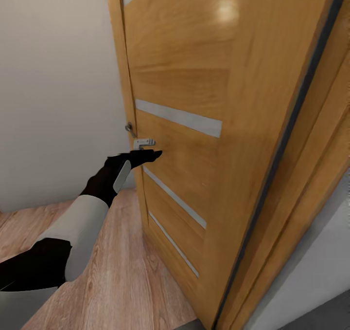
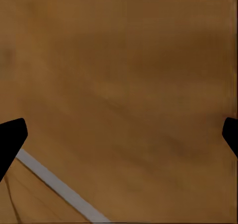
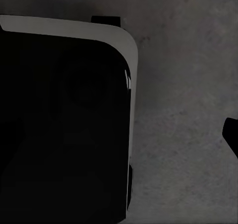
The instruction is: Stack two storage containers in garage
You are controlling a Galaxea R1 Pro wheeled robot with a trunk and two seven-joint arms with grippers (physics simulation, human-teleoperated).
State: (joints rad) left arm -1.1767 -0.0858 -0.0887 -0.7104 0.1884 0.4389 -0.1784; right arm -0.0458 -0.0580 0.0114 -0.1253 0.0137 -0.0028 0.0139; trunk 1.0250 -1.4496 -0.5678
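Note:
The two storage containers are out of view. My left arm reaches forward over light wood planks (image 1: 116,271) to an orange-brown wooden door (image 1: 194,77). My left gripper (image 1: 151,155) is open, its tips at the door face just below the small silver handle (image 1: 144,142). In the left wrist view the door panel (image 2: 124,75) is very close, with the left gripper (image 2: 121,135) spread wide and holding nothing. My right gripper is open over dark grey speckled concrete floor (image 3: 183,110); one fingertip (image 3: 231,135) shows, and nothing is held.
The door stands ajar, with its edge and frame (image 1: 291,125) running down the right. A pale wall (image 1: 53,101) is on the left behind the arm. Silver strips (image 2: 54,182) cross the door. The robot's dark base (image 3: 64,120) sits beside the right gripper.

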